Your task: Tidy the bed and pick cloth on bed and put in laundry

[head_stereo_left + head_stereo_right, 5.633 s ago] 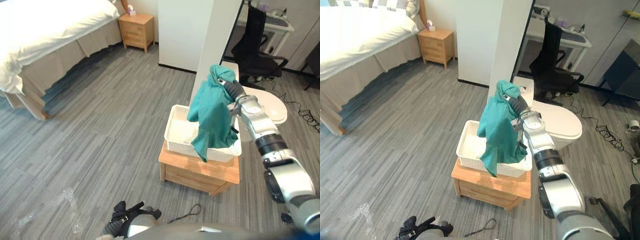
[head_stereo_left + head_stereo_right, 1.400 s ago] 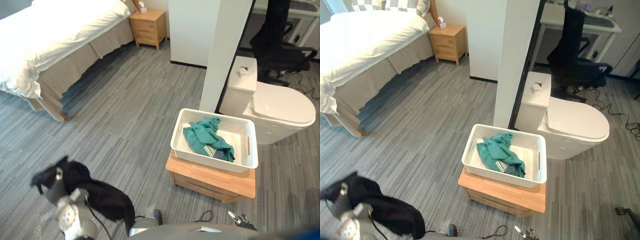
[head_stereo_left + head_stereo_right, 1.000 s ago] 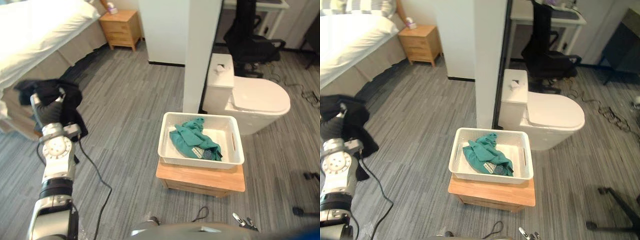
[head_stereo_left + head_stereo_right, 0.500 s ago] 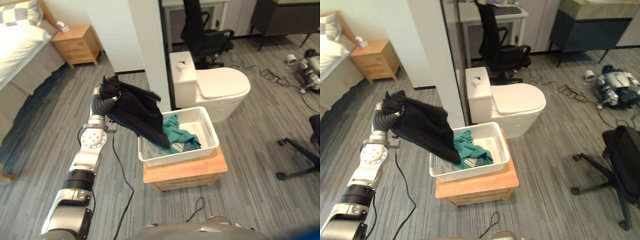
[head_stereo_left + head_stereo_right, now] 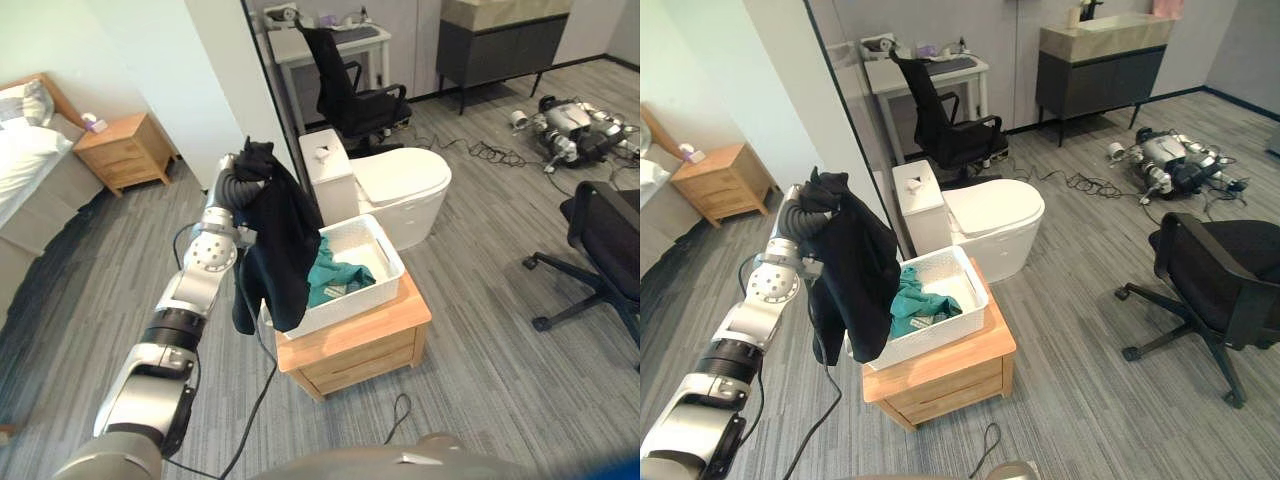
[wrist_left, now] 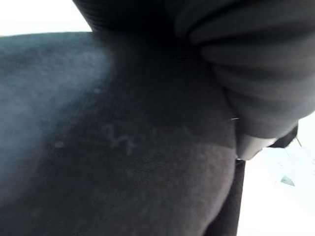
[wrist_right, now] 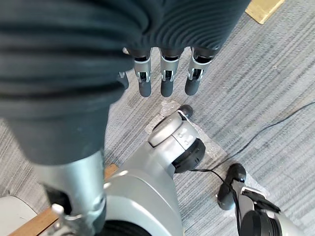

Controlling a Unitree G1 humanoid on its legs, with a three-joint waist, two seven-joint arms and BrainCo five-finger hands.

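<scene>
you had the teal cloth (image 5: 335,275) in the basket (image 5: 385,262) and the black cloth (image 5: 280,240) draped from your raised left hand (image 5: 235,183) beside it, grip untellable, right hand (image 7: 166,81) slack; the drop remained.

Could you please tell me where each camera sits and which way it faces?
Left eye view: on the head, looking down at the white basket; left arm and left hand show, carrying the black cloth.
Right eye view: beside it, facing alike; same arm.
Left wrist view: on the left wrist, close against the black cloth; ribbed cover shows.
Right wrist view: on the right wrist, facing the floor; open right hand shows.
Both eye views share the white basket and teal cloth.
</scene>
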